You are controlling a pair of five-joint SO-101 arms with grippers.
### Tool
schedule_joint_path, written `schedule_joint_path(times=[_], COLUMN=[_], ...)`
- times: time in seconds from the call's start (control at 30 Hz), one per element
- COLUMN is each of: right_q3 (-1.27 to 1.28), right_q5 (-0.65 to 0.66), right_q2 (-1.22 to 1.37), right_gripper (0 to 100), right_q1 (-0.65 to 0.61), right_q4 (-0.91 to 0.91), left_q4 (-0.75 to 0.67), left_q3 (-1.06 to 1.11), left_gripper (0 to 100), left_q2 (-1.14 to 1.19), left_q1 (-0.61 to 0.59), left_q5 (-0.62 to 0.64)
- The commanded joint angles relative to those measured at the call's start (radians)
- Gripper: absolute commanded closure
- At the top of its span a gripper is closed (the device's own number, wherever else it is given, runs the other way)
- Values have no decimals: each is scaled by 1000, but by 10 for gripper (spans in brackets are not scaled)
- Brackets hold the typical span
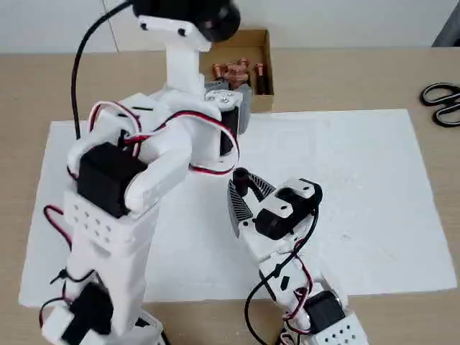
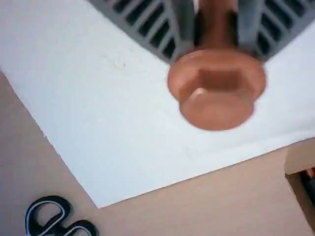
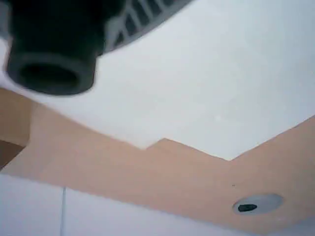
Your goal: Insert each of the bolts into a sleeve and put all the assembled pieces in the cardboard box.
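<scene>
The left pincer (image 2: 215, 34) is clamped on the shank of a copper-coloured bolt (image 2: 216, 88). The wide round head sticks out past the jaw tips and shows a raised hexagonal top. In the high view this pincer hangs over the far edge of the white sheet (image 1: 345, 180), just in front of the cardboard box (image 1: 251, 36).

The right pincer (image 1: 241, 184) is closed on a short black sleeve (image 3: 51, 54), held above the middle of the sheet. The sleeve's open bore faces outward, away from the jaws. Bolt and sleeve are apart, so the two are not yet joined.

Both parts look stiff and light, probably smooth plastic, so neither should bend or crush under a firm grip. The round shank could twist or slip between the ribbed jaws if pushed off-axis. The sleeve is best gripped across its outer wall, which keeps the bore free. With the shank in the jaws and the head leading, the bolt may need regripping by the head so the shank can enter.

The box sits on the counter (image 1: 345, 79) at the far edge of the sheet. It holds a small cluster of copper and dark pieces (image 1: 237, 72), seemingly assembled ones, though how many cannot be told. A pair of scissors (image 1: 442, 100) lies well off to the side.
</scene>
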Motion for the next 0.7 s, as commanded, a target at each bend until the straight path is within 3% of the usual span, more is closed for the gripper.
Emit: schedule_joint_path(times=[0.0, 0.23, 0.5, 0.67], right_q3=[-6, -5, -5, -5], right_q5=[-12, -12, -12, -12], right_q2=[-13, -13, -13, -13], right_gripper=[995, 995, 995, 995], right_q1=[-2, -2, -7, -4], right_q4=[-27, -24, -24, -21], left_q4=[-5, -114, -608, -792], left_q3=[59, 400, 905, 1067], left_gripper=[994, 994, 994, 994], left_q2=[-138, -354, -512, -519], left_q1=[-26, -86, -92, -91], left_q5=[14, 14, 12, 12])
